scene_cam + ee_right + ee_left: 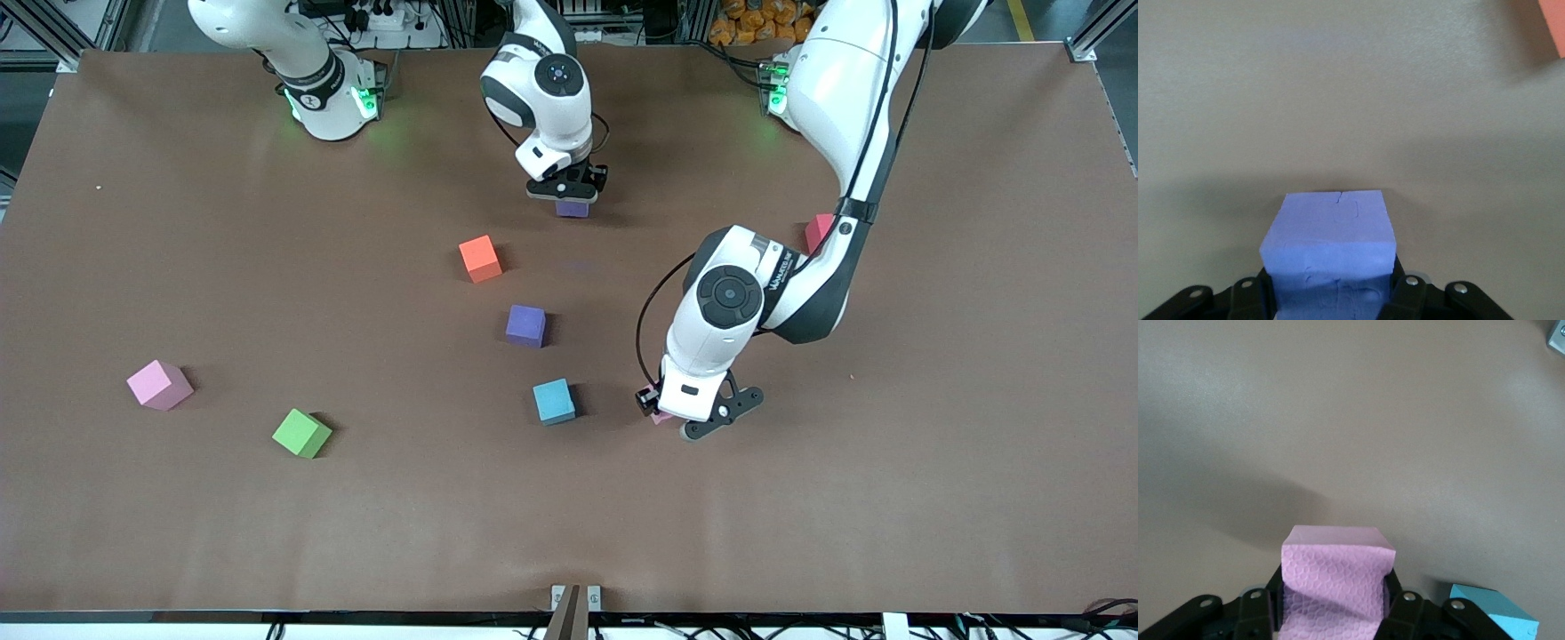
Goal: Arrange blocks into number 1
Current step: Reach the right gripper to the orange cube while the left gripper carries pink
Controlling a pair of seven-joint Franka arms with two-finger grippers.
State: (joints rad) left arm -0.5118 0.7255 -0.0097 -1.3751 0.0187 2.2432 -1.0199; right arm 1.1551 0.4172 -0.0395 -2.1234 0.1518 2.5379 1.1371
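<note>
Nearest you, the green block (301, 433), light blue block (554, 401) and loose pink block (159, 384) sit on the table (889, 498). Your left gripper (680, 423) clamps a pink block (1335, 583) beside the blue one. Farther off, your right gripper (566, 188) clamps a purple block (1331, 250).

Middle of the counter (800, 516) is kinda crowded: orange block (480, 258), purple block (525, 325) and light blue block (554, 401) sit in a loose line. Wide open brown surface nearer the front camera, past the green block (301, 433).
</note>
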